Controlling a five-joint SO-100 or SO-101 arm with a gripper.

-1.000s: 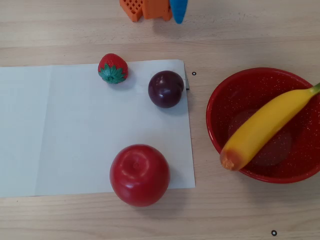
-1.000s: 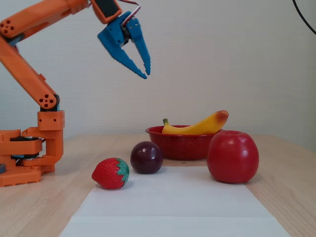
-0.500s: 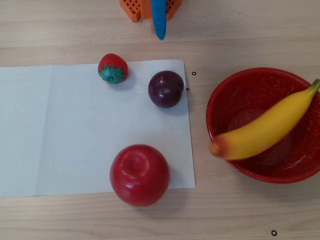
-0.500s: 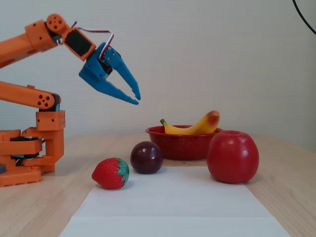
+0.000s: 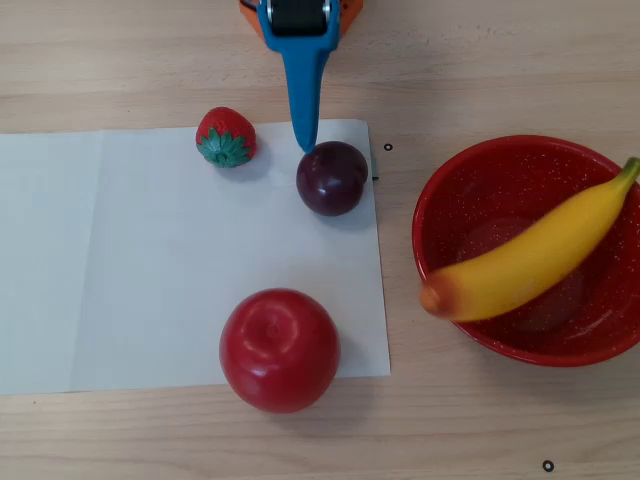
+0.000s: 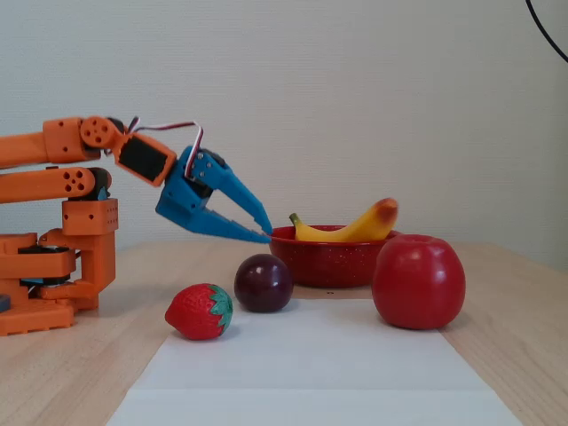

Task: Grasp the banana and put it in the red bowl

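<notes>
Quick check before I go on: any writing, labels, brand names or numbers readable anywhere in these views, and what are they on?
None: no readable text in either view.
The sheet of paper is blank.
The banana, the red bowl, apple, plum and strawberry carry no labels.
The arm and its hand show no markings.
The small black rings on the table are marks, not characters.

Banana [image 5: 530, 262] – yellow, curved, lying across red bowl [image 5: 470, 190]; orange tip overhangs rim; green stem opposite
</notes>
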